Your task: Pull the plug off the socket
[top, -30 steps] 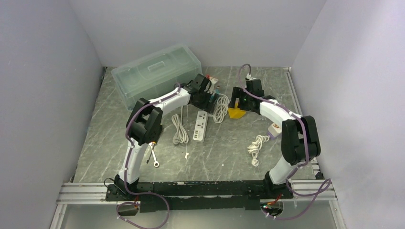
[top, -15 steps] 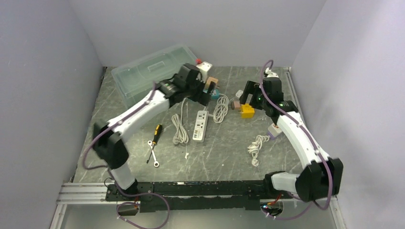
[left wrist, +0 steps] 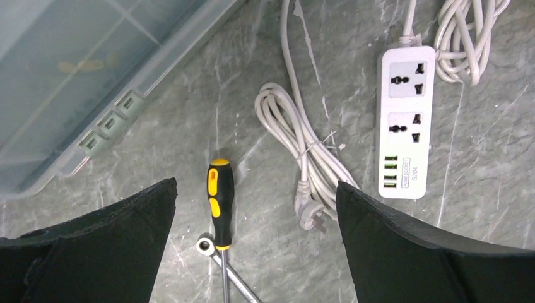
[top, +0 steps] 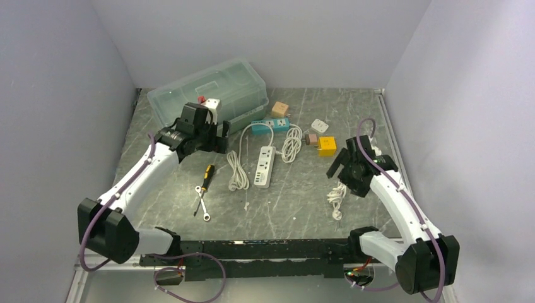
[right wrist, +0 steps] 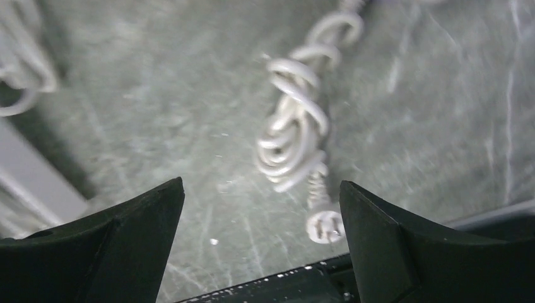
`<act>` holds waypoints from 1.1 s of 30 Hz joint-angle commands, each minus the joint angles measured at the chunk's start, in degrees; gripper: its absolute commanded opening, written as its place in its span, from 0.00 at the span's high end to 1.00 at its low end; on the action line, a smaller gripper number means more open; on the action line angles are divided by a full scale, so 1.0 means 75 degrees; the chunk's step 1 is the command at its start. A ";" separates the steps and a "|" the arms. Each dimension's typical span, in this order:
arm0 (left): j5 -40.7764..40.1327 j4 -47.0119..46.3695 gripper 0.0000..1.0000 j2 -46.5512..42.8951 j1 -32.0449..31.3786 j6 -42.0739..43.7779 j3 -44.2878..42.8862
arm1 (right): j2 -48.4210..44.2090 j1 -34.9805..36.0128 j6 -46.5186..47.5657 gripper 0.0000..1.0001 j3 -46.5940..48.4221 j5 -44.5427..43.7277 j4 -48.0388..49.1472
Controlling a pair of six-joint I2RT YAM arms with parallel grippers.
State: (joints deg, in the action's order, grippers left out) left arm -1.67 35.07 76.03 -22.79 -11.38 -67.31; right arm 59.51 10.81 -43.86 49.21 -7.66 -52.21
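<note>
The left gripper [left wrist: 255,187] hangs wide open and empty above a screwdriver [left wrist: 220,203]. Just beside it a loose plug [left wrist: 309,214] lies next to the white power strip [left wrist: 404,120], whose sockets are bare and whose small label is fine but readable. The right gripper [right wrist: 262,183], equally spread and empty, hangs over a coiled cord [right wrist: 294,142].

We have drawn the left arm [top: 148,167] back from the teal power strip [top: 270,125] to the front of the clear box [top: 189,91], the left jaws spreading wider. The right arm [top: 394,189] has retreated from the yellow block [top: 327,146] toward the near right of the desk [top: 284,208], now over the coiled white cable [right wrist: 293,136], the right jaws likewise wider.
</note>
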 commanded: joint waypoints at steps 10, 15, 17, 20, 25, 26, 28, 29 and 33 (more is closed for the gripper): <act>-0.0697 -0.0198 0.00 -0.0948 0.0166 -0.0072 0.0057 | 0.1400 -0.0036 -0.0930 0.23 -0.0815 -0.0722 0.0468; -0.0718 -0.0185 0.00 -0.0938 0.0210 -0.0123 0.0062 | 0.2051 -0.0035 -0.0552 0.31 -0.0826 -0.0426 0.1008; -0.0639 -0.0204 0.00 -0.0943 0.0251 -0.0146 0.0071 | 0.2214 -0.0038 -0.0439 0.43 -0.0917 -0.0351 0.1271; -0.0592 -0.0214 0.00 -0.0929 0.0283 -0.0166 0.0083 | 0.2434 -0.0038 -0.0294 0.62 -0.1072 -0.0107 0.1583; -0.0506 -0.0220 0.00 -0.0851 0.0339 -0.0204 0.0087 | 0.2305 0.0024 -0.0456 0.94 -0.1347 0.0643 0.1738; -0.0470 -0.0233 0.00 -0.0836 0.0342 -0.0214 0.0100 | 0.2158 0.0129 -0.0598 0.96 -0.1417 0.0810 0.1761; -0.0406 -0.0234 0.00 -0.0794 0.0365 -0.0235 0.0083 | 0.1745 0.0462 -0.0985 1.00 -0.1547 0.0976 0.1755; -0.0367 -0.0233 0.00 -0.0771 0.0385 -0.0249 0.0080 | 0.1574 0.0733 -0.1260 1.00 -0.1577 0.0960 0.1728; -0.0245 -0.0246 0.00 -0.0700 0.0446 -0.0275 0.0077 | 0.1152 0.2100 -0.2641 1.00 -0.1615 0.0607 0.1703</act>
State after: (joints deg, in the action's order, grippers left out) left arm -5.10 34.94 70.24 -19.99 -11.97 -66.22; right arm 70.61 18.50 -52.27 38.00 -6.35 -41.01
